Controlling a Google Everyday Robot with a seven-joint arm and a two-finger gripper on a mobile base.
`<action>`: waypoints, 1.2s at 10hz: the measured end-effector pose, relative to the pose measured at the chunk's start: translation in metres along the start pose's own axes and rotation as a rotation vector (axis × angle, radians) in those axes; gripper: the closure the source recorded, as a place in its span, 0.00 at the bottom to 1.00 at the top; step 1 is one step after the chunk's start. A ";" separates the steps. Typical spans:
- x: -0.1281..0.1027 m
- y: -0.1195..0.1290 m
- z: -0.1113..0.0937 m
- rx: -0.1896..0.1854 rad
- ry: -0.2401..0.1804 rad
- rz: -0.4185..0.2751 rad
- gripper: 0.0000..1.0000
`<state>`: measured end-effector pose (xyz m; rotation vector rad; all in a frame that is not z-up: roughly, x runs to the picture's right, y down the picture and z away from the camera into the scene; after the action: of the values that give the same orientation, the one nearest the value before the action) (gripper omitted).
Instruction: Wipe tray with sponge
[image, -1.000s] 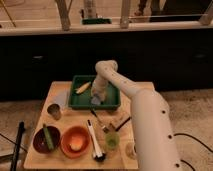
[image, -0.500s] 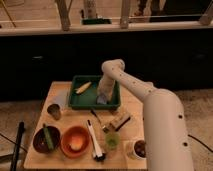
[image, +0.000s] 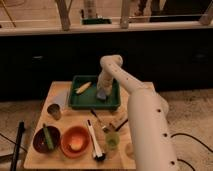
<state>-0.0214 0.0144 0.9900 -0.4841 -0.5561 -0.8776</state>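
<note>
Gripper (image: 103, 90) was positioned low inside the dark green rectangular plastic tray (image: 84, 100), right half; it was shut. The small pale blue-grey rectangular sponge (image: 102, 95) was observed at its tip. A yellow oblong corn-like item (image: 83, 87) was noted left of it, apart.

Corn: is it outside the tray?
No, the corn lies inside the tray, left of the gripper, which is down in the tray's right half at the sponge.
</note>
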 end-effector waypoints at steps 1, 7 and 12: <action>-0.004 -0.010 0.006 0.000 -0.012 -0.020 1.00; -0.062 -0.017 0.019 -0.031 -0.096 -0.161 1.00; -0.044 0.034 -0.012 -0.042 -0.037 -0.072 1.00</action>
<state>-0.0132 0.0511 0.9477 -0.5216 -0.5924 -0.9524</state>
